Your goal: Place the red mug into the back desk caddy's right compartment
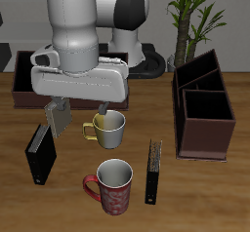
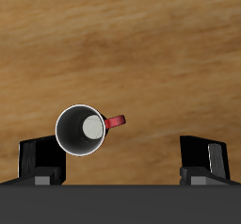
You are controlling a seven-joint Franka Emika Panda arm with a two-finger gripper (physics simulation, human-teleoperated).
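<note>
The red mug (image 1: pixel 113 186) with white speckles stands upright near the table's front edge, its handle pointing sideways. In the wrist view the red mug (image 2: pixel 83 131) shows from above with its white inside and red handle, below and between the fingers, closer to one fingertip (image 2: pixel 41 158). My gripper (image 1: pixel 78 115) hangs open and empty above the table, farther back than the red mug and beside the pale grey mug (image 1: pixel 108 129); it also shows in the wrist view (image 2: pixel 122 162). The back desk caddy (image 1: pixel 21 80) is partly hidden behind my arm; both ends show.
The pale grey mug with a yellow handle stands just behind the red mug. Two black books stand upright, one (image 1: pixel 39 154) on each side (image 1: pixel 153 173) of the red mug. A second dark-brown caddy (image 1: pixel 203 111) is seen end-on. A potted plant (image 1: pixel 195 21) is at the back.
</note>
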